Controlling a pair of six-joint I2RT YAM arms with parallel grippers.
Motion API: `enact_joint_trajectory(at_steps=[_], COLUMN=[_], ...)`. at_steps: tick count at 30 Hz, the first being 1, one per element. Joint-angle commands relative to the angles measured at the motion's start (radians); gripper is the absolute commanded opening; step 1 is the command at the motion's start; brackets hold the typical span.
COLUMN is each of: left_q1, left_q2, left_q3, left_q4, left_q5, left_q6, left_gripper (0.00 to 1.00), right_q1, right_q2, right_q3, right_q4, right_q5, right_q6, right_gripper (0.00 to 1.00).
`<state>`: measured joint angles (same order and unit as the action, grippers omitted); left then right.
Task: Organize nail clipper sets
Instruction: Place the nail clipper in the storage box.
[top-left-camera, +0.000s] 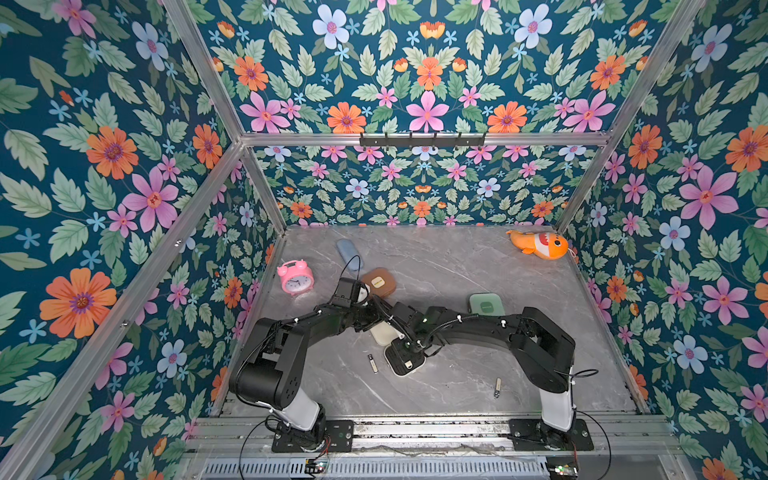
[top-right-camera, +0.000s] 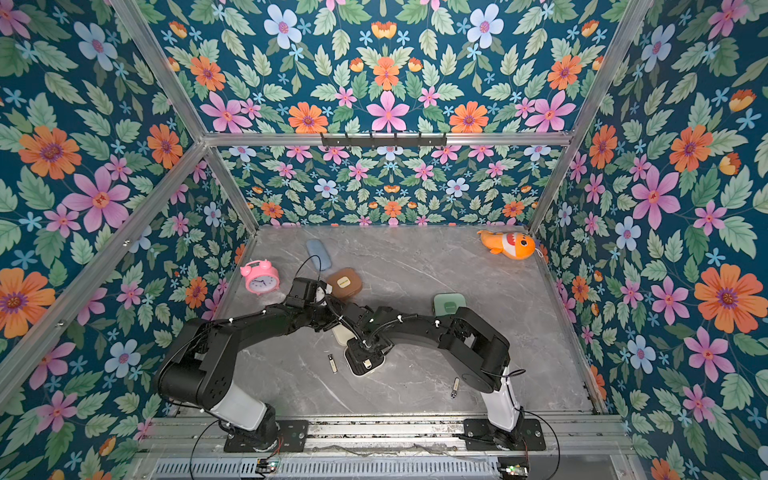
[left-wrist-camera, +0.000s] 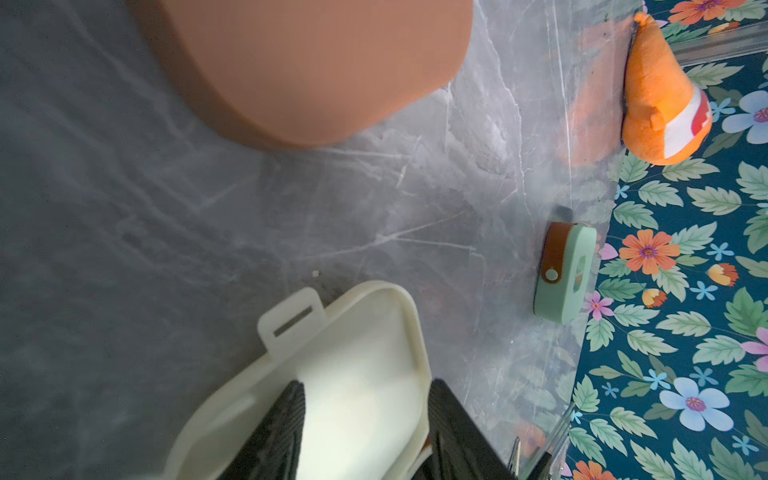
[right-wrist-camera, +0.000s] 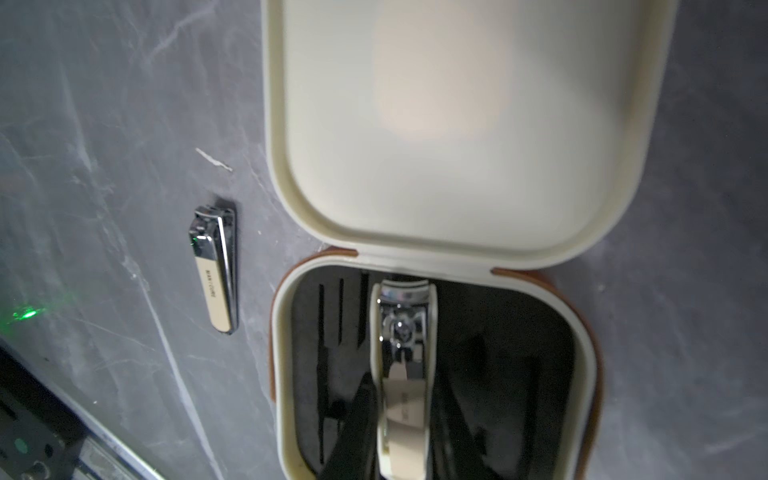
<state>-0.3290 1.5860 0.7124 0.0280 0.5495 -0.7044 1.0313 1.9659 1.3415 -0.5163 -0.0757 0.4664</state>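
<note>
The 2 arms bend at the elbow and lean inward over the middle of the bench, with the wrists close together. The left gripper (left-wrist-camera: 365, 388) hovers over the opened lid of the cream case (right-wrist-camera: 457, 124) with partly spread fingers. The case lies toward the front edge. The right gripper (right-wrist-camera: 405, 384) points down over the black insert (right-wrist-camera: 498, 353) and is closed narrowly on a beige clipper (right-wrist-camera: 405, 324).

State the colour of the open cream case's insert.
Black insert, clearest in the right wrist view.
</note>
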Motion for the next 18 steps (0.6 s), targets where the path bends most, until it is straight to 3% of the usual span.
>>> enact_joint_trajectory(at_steps=[1, 18], left_q1=[0.0, 0.001], left_q2=[0.007, 0.027], left_q3=[-0.004, -0.019], left_q4=[0.012, 0.02], left_q5=[-0.014, -0.026], left_q6=[0.005, 0.007], left_gripper=[0.51, 0.51], right_q1=[0.004, 0.013], right_q2=[-0.018, 0.041], right_q3=[-0.017, 0.0], right_q4=[0.001, -0.122], right_q5=[0.001, -0.002], right_q6=[0.021, 0.092], right_gripper=[0.1, 0.09])
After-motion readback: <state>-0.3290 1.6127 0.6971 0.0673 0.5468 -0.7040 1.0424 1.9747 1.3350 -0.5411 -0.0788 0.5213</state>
